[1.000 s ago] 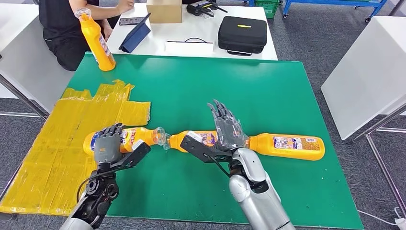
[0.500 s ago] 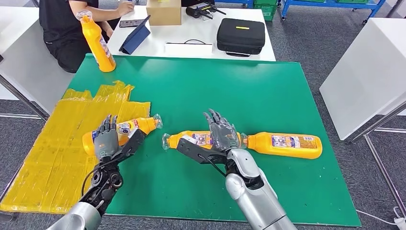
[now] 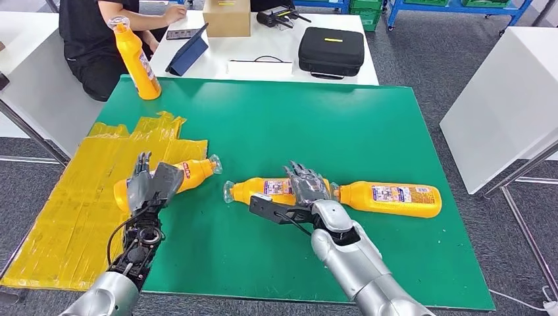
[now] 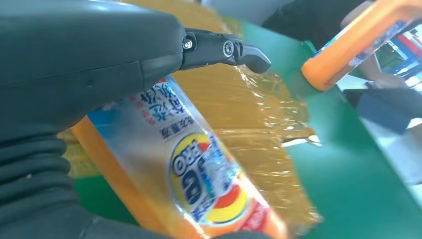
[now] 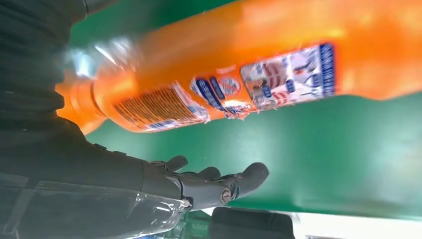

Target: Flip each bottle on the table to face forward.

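Left hand (image 3: pixel 150 186): lies over the body of the left bottle (image 3: pixel 187 172), thumb on one side and fingers (image 3: pixel 139 166) reaching past the far side, open and lifting off it. Judged purpose: letting go of the bottle and moving clear of it. The left wrist view shows the bright round logo of that label turned toward the camera, so this bottle seems at or near the wanted face.

Right hand (image 3: pixel 304 191): hovers open over the middle bottle (image 3: pixel 266 190) near its base, fingers (image 3: pixel 304 174) spread across the far side and thumb low on the near side. No contact is seen; the grip is not closed. Judged purpose: pinning or rolling this bottle next.

Middle bottle: orange, lying on its side, clear cap toward the robot's left, at the middle of the green counter (image 3: pixel 368 125). The right wrist view shows small print and a barcode-like panel, which reads as the back label, so it likely needs turning.

Left bottle: orange, lying at a slant, base on the yellow sheeting (image 3: pixel 72 210), neck and clear cap over the green surface.

Right bottle (image 3: pixel 391 198): orange, on its side, just beside the right hand, untouched, fine-print label uppermost.

Upright bottle (image 3: pixel 135 58): orange, standing at the far left corner of the counter, well apart from both hands.

Beyond: a seated person (image 3: pixel 99 36), a black case (image 3: pixel 332 47) and a cardboard box (image 3: pixel 227 16) on a white table.
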Action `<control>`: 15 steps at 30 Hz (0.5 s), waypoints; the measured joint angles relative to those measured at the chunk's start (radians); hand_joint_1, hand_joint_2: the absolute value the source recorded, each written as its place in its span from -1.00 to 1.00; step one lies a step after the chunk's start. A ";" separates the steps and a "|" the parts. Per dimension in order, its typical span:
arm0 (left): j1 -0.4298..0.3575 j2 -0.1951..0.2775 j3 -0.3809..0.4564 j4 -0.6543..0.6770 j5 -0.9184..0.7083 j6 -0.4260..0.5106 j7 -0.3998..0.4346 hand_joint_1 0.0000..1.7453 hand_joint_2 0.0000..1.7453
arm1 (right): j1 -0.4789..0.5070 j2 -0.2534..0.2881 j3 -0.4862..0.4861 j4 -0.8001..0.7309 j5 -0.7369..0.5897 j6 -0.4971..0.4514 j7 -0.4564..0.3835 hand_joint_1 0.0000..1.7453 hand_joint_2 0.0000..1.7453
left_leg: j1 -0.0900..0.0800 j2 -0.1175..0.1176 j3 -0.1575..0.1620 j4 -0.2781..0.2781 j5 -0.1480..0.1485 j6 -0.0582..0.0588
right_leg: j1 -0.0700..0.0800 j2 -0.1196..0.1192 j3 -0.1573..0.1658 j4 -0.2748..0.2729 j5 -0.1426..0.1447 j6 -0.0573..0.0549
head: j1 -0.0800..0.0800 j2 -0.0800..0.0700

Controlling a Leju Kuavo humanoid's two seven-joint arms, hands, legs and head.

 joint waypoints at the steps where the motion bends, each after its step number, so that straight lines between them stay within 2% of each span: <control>1: 0.008 -0.003 0.001 -0.020 0.034 -0.014 -0.011 -1.00 -1.00 | -0.011 0.000 0.004 0.026 0.003 -0.004 -0.003 -1.00 1.00 | 0.000 0.000 0.000 0.000 0.001 0.000 | 0.000 0.000 0.000 0.000 0.000 0.000 | 0.000 0.000; 6: 0.050 -0.009 -0.003 -0.106 0.155 -0.044 -0.042 -1.00 -1.00 | -0.049 0.002 0.022 0.117 0.008 -0.004 -0.005 -1.00 1.00 | 0.000 0.000 0.000 0.000 0.003 0.001 | 0.000 0.000 0.000 0.000 0.004 -0.002 | 0.000 0.000; 10: 0.112 -0.009 -0.043 -0.238 0.304 -0.054 -0.050 -1.00 -1.00 | -0.075 0.004 0.047 0.193 0.009 0.006 -0.005 -1.00 1.00 | 0.000 0.000 -0.001 0.000 0.003 0.001 | 0.000 0.000 -0.001 0.001 0.004 -0.001 | 0.000 0.000; 15: 0.185 -0.008 -0.091 -0.370 0.356 -0.050 -0.044 -1.00 -1.00 | -0.107 0.009 0.073 0.261 0.003 0.039 -0.009 -1.00 1.00 | 0.000 0.000 -0.004 0.001 0.003 0.001 | 0.000 0.000 -0.003 0.000 0.003 0.000 | 0.000 0.000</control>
